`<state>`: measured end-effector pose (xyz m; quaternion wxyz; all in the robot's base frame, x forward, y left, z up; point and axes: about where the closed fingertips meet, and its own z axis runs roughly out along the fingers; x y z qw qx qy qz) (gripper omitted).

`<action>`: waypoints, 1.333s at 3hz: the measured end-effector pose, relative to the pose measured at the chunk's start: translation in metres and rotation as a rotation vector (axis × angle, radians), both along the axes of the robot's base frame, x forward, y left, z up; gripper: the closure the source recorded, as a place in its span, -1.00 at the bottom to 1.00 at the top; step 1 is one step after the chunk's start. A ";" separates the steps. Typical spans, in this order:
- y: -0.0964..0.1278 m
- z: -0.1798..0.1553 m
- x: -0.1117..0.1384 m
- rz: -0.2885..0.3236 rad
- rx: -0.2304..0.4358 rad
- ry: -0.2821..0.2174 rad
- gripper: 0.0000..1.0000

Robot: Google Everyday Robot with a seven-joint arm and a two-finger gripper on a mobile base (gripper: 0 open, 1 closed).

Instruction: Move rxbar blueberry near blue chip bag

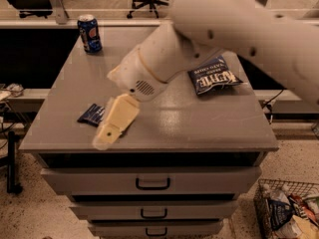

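The rxbar blueberry [91, 114] is a small flat navy wrapper lying near the front left of the grey cabinet top [199, 118]; its right part is hidden behind my gripper. The blue chip bag [214, 76], puffy with white "Kettle" lettering, lies at the right middle of the top, partly under my arm. My gripper [110, 128] hangs low over the front left, just right of the bar and overlapping it in view.
A blue soda can [89, 33] stands at the back left corner. The cabinet has drawers with dark handles [152, 184] below the front edge. A wire basket of snacks [289, 208] sits on the floor at lower right. Office chairs stand behind.
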<state>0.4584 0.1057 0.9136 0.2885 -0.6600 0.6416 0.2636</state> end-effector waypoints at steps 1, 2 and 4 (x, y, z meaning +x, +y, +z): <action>0.048 -0.012 0.005 0.014 0.066 0.028 -1.00; 0.080 -0.029 0.015 0.002 0.086 0.010 -1.00; 0.062 -0.058 0.052 -0.101 0.040 -0.050 -1.00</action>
